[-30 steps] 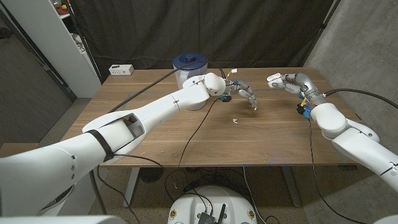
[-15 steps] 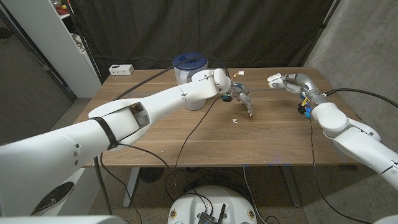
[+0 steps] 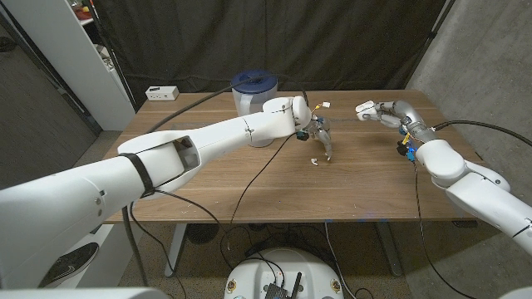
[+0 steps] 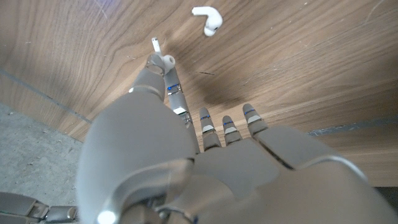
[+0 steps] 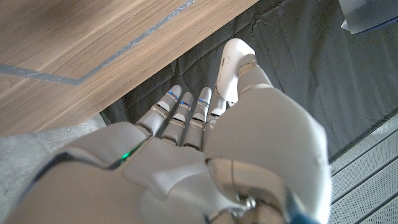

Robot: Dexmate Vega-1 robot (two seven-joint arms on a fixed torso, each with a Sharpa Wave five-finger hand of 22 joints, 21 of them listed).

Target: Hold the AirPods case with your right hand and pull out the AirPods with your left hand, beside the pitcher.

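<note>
While one earbud (image 4: 207,20) lies loose, left fingers (image 4: 163,73) pinch another (image 4: 160,55).

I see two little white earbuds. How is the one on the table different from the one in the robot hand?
The loose earbud lies bare on the wooden table, untouched. The pinched earbud is held at the left robot hand's fingertips, mostly hidden. Both are white.

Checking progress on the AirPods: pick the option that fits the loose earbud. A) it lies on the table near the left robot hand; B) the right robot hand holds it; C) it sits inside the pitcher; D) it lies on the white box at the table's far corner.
A: one earbud lies on the bare wooden table, just off the left robot hand, which pinches a second earbud.
</note>
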